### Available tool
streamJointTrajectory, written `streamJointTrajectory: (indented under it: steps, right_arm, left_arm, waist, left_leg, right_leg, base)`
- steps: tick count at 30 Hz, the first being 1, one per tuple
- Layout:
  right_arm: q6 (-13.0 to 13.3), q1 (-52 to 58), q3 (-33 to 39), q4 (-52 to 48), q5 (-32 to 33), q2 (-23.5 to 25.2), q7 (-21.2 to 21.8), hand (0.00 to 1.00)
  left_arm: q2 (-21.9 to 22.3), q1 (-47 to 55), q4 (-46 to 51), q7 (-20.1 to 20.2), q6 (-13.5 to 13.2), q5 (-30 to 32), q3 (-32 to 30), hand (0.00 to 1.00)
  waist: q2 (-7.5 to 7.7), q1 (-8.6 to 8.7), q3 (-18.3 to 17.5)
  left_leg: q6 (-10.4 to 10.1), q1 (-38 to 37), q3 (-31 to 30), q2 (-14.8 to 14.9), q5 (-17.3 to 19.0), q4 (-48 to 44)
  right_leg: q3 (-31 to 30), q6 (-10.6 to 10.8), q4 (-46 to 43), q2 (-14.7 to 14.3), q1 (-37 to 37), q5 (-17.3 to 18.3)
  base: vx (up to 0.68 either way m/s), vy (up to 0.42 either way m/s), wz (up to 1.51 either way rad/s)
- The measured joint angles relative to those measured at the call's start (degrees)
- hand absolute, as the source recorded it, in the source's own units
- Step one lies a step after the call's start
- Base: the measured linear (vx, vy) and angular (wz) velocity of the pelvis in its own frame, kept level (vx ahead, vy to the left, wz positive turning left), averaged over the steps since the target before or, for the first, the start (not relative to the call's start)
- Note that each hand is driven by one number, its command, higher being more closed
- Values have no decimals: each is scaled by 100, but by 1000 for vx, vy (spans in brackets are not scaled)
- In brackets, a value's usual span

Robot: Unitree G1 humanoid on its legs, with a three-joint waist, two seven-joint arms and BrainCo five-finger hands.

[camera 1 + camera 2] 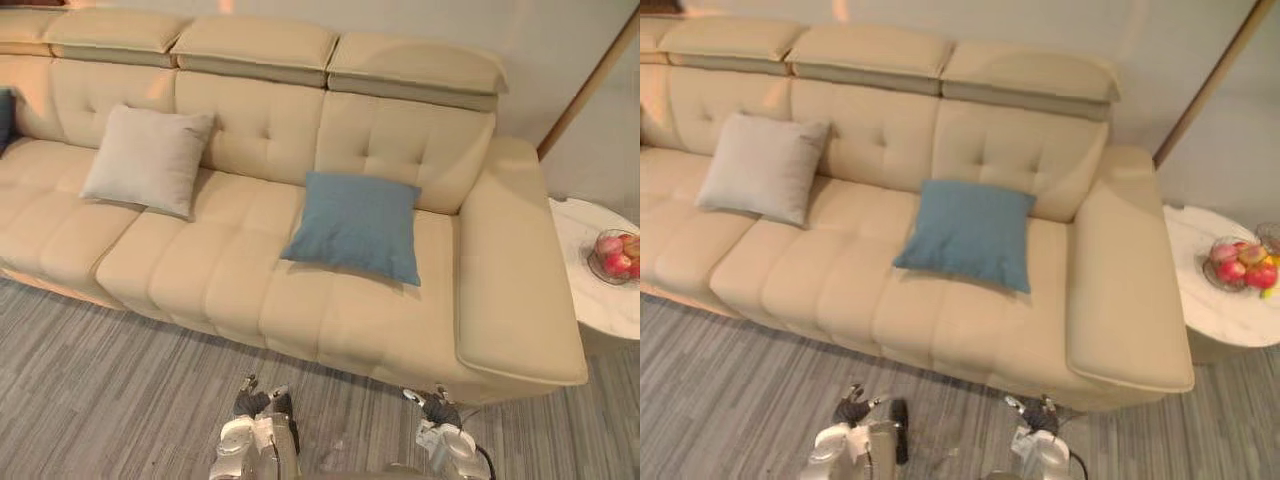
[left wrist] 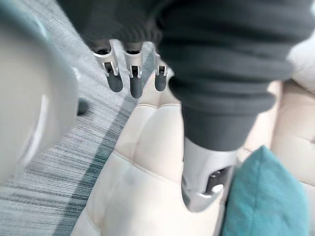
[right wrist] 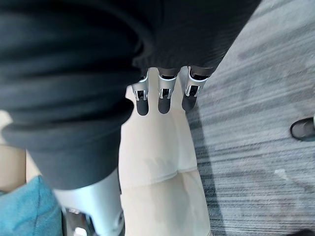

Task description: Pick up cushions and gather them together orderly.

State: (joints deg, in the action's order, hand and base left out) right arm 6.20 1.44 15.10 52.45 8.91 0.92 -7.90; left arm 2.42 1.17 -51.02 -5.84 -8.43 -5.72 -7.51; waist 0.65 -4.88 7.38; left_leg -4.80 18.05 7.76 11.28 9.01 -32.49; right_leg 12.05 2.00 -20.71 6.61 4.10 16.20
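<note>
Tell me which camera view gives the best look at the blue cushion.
The left eye view: the whole blue cushion shows, propped on the sofa seat against the backrest. The right eye view shows it equally whole. Each wrist view catches one corner of it.

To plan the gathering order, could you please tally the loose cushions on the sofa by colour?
Light grey cushion: 1
Blue cushion: 1
Total: 2, both lying apart on the beige sofa.
A dark blue edge at the sofa's far left may be another cushion, but it is too cut off to tell.
</note>
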Motion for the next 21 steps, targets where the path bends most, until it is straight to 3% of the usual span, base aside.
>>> streamJointTrajectory:
  steps: [2, 3, 4, 5, 6, 11, 18, 21]
  right_arm:
    - [-16, 65, 9, 25, -11, 9, 17, 0]
    - [-34, 78, 61, 147, -30, 52, 53, 0]
    - [-55, 82, 42, 214, -43, 113, 75, 0]
    - [-87, 92, 42, 381, -119, 223, 134, 0]
    - [-91, 91, 49, 494, -196, 194, 148, 0]
    - [-91, 72, 271, 709, -217, 67, 158, 0]
    - [-103, 56, 500, 948, -281, -206, 140, 0]
    - [-103, 36, 500, 956, -395, -282, 125, 0]
  left_arm:
    - [5, 24, -89, 10, 9, 28, -14, 0]
    - [-23, 65, -193, 11, 12, 105, -55, 0]
    - [-109, 65, -204, 0, 19, 120, -52, 0]
    - [-283, 116, -228, -6, 23, 132, -45, 0]
    - [-380, 181, -303, -5, 30, 208, -43, 0]
    - [-529, 200, -580, -4, 43, 350, -27, 0]
    - [-597, 278, -836, 20, 108, 502, -3, 0]
    - [-607, 253, -935, 39, 139, 565, -4, 0]
  waist:
    - [-66, 35, -13]
    - [-86, 101, -39]
    - [-27, 112, -42]
    - [171, 141, -175]
    - [211, 178, -214]
    - [150, 229, -255]
    - [36, 261, -368]
    - [55, 272, -353]
  left_leg:
    - [-99, -162, -87, 84, 416, -153]
    - [-116, -369, -11, -4, 647, 311]
    - [-96, -403, 54, -97, 561, 443]
    - [8, -576, 181, -321, 367, 930]
    - [97, -719, 209, -482, 237, 1194]
    - [154, -932, 234, -754, 39, 1666]
    - [170, -1296, 56, -811, -189, 2040]
    - [169, -1421, -76, -808, -189, 2089]
  right_leg:
    - [-12, 122, -3, 22, 38, -81]
    - [-117, 311, 78, 9, 91, -176]
    - [-200, 351, 171, 66, 80, -220]
    - [-364, 365, 527, 166, 38, -389]
    - [-493, 341, 866, 214, -122, -567]
    - [-632, 345, 1417, 320, -372, -991]
    - [-618, 369, 1715, 219, -659, -1032]
    - [-613, 344, 1821, 183, -821, -1049]
  base:
    - [-93, 304, 3]
    - [-92, 295, 4]
    - [-115, 245, -7]
    - [-82, 196, -11]
    - [-50, 188, -7]
    - [-36, 107, 5]
    - [42, -39, 0]
    - [73, -60, -3]
